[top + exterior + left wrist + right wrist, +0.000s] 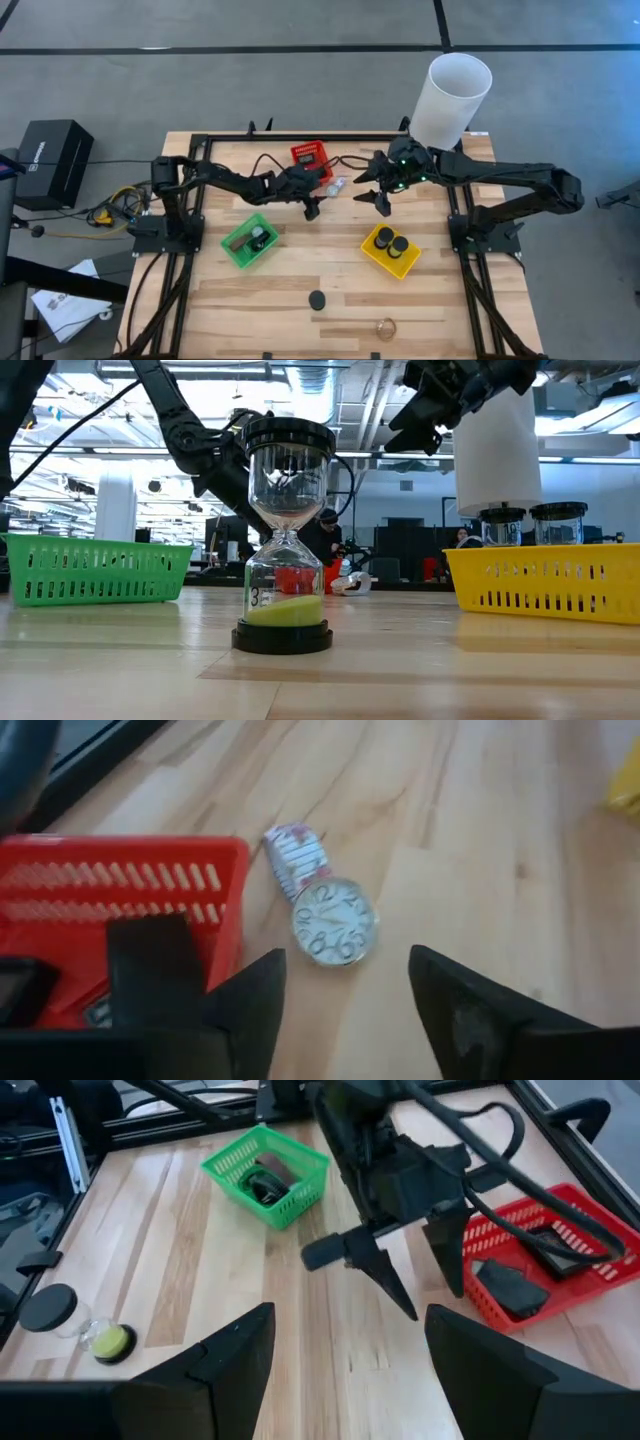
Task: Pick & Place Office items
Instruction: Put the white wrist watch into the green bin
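- Left tool (340, 1010): hovering with fingers parted and nothing between them, just beside the red basket (120, 910), just short of the wristwatch (335, 920) lying face-up on the bench (480, 850).
- Right tool (345, 1370): hanging wide apart, holding nothing, near the bench middle, facing the left tool (415, 1280) closely.
- Wristwatch (335, 186): resting flat between the red basket (311, 158) and the right tool (380, 198), striped strap curling toward the basket corner.
- Risk, flat grasp: possibly sliding off the thin round case while closing, skidding the watch across the wood rather than lifting it.
- Risk, basket contact: possibly catching the red basket wall with the nearer finger while descending, nudging the basket and its contents.
- Risk, strap: likely dangling loosely after a lift, possibly snagging on the basket rim.
- Risk, arm crowding: both tools working near one another, possibly colliding during any sideways move.
- Other items: hourglass (287, 540) standing upright on the near bench, gold ring (386, 326) near the front edge, both well apart and probably not endangered.
- Green basket (250, 241) and yellow basket (391, 250): already holding items.
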